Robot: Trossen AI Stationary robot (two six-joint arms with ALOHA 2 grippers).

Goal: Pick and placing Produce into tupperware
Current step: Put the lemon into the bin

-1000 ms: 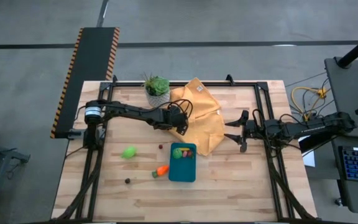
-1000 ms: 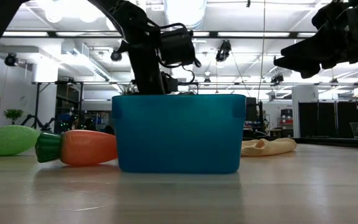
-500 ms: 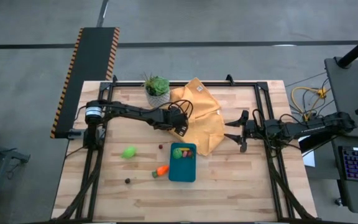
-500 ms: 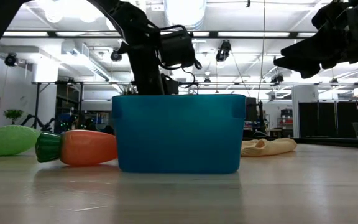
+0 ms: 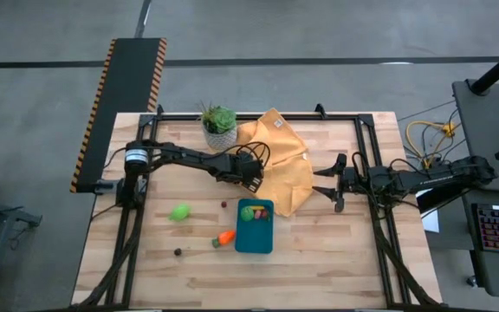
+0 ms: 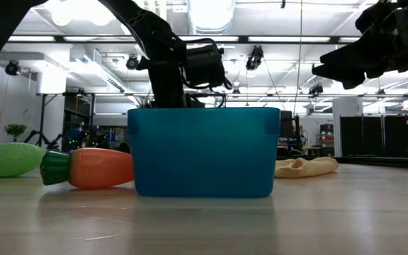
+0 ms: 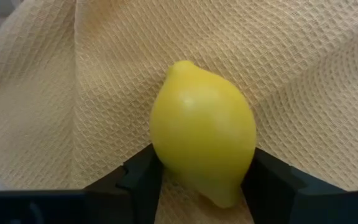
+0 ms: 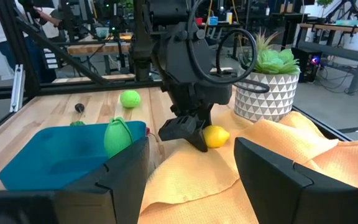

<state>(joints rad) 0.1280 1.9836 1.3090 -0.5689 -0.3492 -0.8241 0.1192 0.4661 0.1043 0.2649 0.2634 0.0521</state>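
Wooden slatted table [image 5: 319, 251] with crumpled mustard-yellow waffle-weave cloth [image 5: 284, 169], leafy green plant in white patterned pot [image 5: 219, 124] just beside cloth. Teal-blue rectangular plastic tupperware [image 5: 255, 227] near cloth edge, some produce inside; orange toy carrot [image 5: 224, 237] touching its side, lime-green toy fruit [image 5: 179, 211] apart. Left gripper [image 7: 197, 180] down on cloth, jaws either side of yellow toy lemon [image 7: 202, 140], touching it, grasp forming. Right gripper [image 5: 326, 184] hovering past cloth, jaws spread, nothing held.

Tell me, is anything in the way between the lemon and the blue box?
Nothing visible. The lemon sits on the yellow cloth between the left gripper fingers, and the blue box stands just beside the cloth, open-topped.
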